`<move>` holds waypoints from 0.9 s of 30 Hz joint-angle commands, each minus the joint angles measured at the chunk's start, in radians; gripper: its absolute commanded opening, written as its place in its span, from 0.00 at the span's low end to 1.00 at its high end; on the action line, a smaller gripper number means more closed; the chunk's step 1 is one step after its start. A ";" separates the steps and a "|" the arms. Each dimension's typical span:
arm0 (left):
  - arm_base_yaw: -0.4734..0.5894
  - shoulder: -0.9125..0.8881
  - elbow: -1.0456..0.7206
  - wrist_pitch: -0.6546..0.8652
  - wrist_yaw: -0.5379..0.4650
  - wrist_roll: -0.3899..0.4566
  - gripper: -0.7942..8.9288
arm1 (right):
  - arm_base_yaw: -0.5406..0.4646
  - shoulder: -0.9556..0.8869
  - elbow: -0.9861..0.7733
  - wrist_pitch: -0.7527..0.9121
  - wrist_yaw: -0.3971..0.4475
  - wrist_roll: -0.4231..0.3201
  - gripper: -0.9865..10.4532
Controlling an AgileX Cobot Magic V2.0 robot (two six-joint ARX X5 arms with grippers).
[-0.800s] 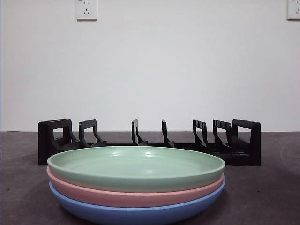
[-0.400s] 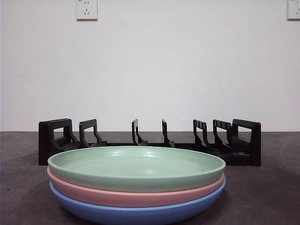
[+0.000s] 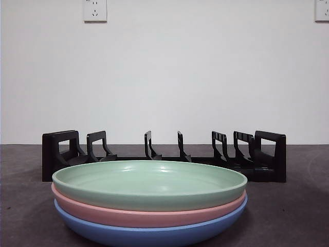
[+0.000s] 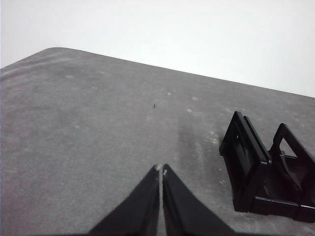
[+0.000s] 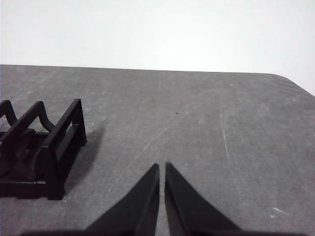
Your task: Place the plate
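My left claw (image 4: 161, 170) and right claw (image 5: 162, 166) are hovering closed and empty; stacked green plate (image 3: 149, 184) is sitting at 6 o'clock of the black slotted rack (image 3: 163, 154).

Even, bright light, soft shadows beside the rack (image 5: 42, 147), sharp focus, white wall overexposed

My front camera sits low, close behind the stacked plates (image 3: 149, 200); both wrist cameras look out across the table, sharing the rack (image 4: 266, 172).
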 commanded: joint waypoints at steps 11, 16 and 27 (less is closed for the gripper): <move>-0.001 -0.002 -0.018 0.034 0.003 -0.005 0.09 | -0.002 -0.002 -0.004 0.011 0.000 0.017 0.10; -0.001 -0.002 -0.018 0.054 0.003 -0.005 0.09 | -0.002 -0.002 -0.004 0.011 0.000 0.017 0.10; -0.001 -0.002 -0.018 0.063 0.003 -0.005 0.09 | -0.002 -0.002 -0.004 0.011 0.000 0.017 0.10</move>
